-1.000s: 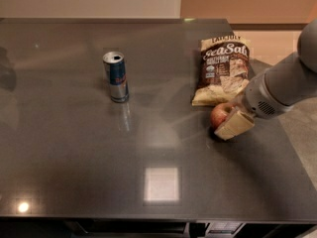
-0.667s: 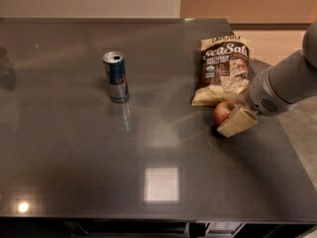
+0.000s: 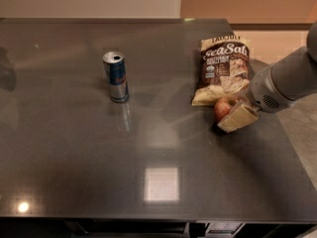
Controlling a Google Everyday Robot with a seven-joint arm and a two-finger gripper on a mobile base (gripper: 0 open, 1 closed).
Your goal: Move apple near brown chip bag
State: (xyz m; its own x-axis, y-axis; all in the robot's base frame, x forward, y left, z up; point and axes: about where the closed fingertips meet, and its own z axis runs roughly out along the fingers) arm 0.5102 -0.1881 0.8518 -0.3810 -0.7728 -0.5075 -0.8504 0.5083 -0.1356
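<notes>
Dark grey table (image 3: 74, 148), glossy, seen from above at an angle. Blue-and-silver drink can (image 3: 115, 77) stands upright, top opened, well apart from the gripper (image 3: 228, 115), far to its left and a bit farther back. Pale square light reflection (image 3: 161, 184) on the tabletop, left of the gripper and nearer the front edge.

Brown chip bag (image 3: 223, 68) lies flat just behind the gripper, white "Sea Salt" lettering facing up, top end pointing to the back of the table, lower edge closest to the tool.

Apple (image 3: 223, 107), red with a yellowish patch, sits inside the gripper, right against the bag's lower edge near its right corner. Whether it touches the bag cannot be told.

Gripper is at the right part of the table, partly open around the apple and opening. The pale near finger (image 3: 238, 119) is in front of the fruit's lower right side; the far finger is hidden behind the apple. Grey arm (image 3: 285, 81) runs from the gripper up and to the right, out of view at the right edge.
</notes>
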